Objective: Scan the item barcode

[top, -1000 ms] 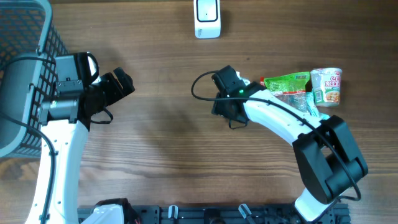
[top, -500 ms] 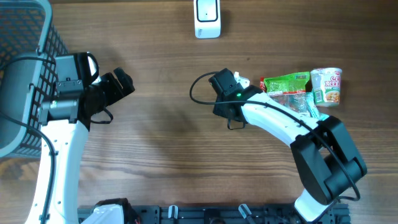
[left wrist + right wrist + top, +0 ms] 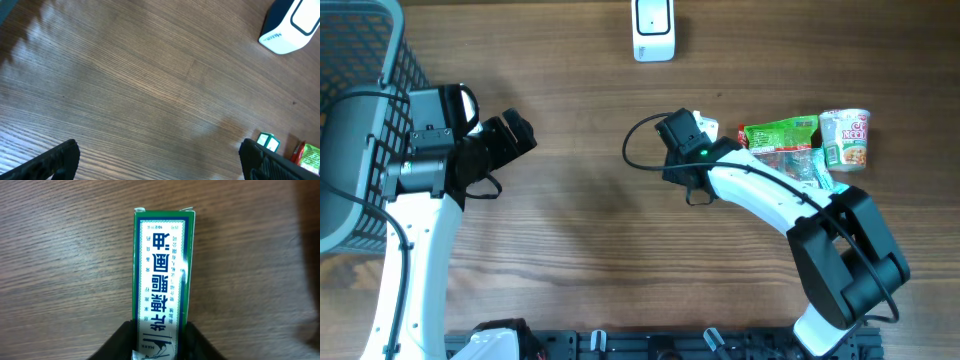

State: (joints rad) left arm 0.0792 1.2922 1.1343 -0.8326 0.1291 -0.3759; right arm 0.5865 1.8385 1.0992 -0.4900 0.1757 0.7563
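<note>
Our right gripper point(image 3: 159, 336) is clamping its jaws on the two long sides of the green box point(image 3: 161, 280), well short of the scanner point(image 3: 653, 28) and a little to its right, while our left gripper point(image 3: 157, 157) is hanging with jaws wide apart and empty, far to the scanner's left. We are judging the pickup as begun and the rest as waiting: carrying the box to the scanner, turning its barcode toward it, and getting the read.

A brown wood-grain table point(image 3: 580, 250) filled the frame under soft, even light; a dark rail point(image 3: 660, 345) ran along the bottom edge.
</note>
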